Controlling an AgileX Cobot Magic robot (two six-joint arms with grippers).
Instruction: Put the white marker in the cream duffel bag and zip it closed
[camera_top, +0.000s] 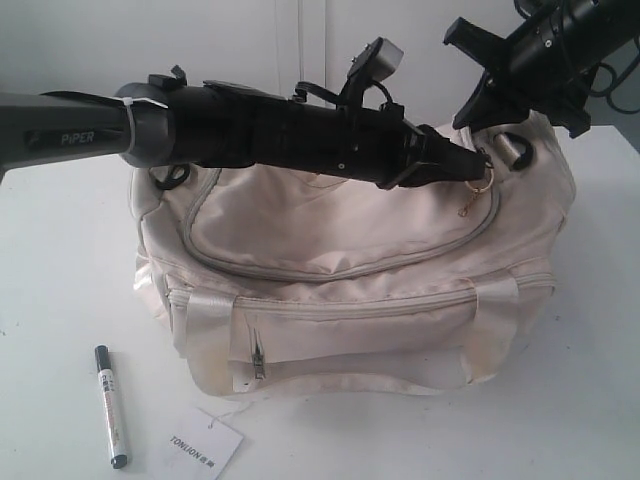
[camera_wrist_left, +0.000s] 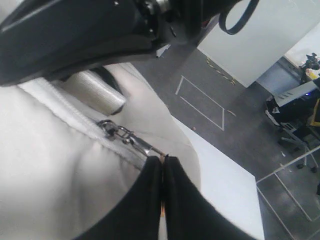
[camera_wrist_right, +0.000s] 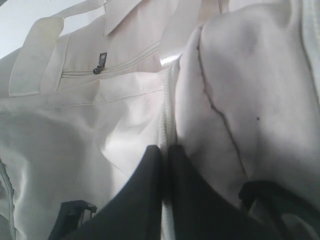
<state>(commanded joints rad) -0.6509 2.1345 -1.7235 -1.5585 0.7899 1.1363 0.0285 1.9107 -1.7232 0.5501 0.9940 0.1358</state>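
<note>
The cream duffel bag (camera_top: 350, 290) lies on the white table. Its curved top zip (camera_top: 300, 272) looks closed along the side I see. The white marker (camera_top: 110, 407), with its dark cap, lies on the table in front of the bag's left end, outside the bag. My left gripper (camera_top: 478, 165) reaches across the bag to its right end. There it is shut (camera_wrist_left: 164, 157) on the tip of the metal zip pull (camera_wrist_left: 131, 137). My right gripper (camera_top: 497, 128) is at that same end, shut (camera_wrist_right: 165, 149) on a seam of the bag's fabric (camera_wrist_right: 225, 100).
A white paper hang tag (camera_top: 205, 443) lies on the table beside the marker, in front of the bag. The front pocket's zip (camera_top: 258, 362) faces the table's near edge. A black D-ring (camera_wrist_right: 272, 200) sits close to my right gripper.
</note>
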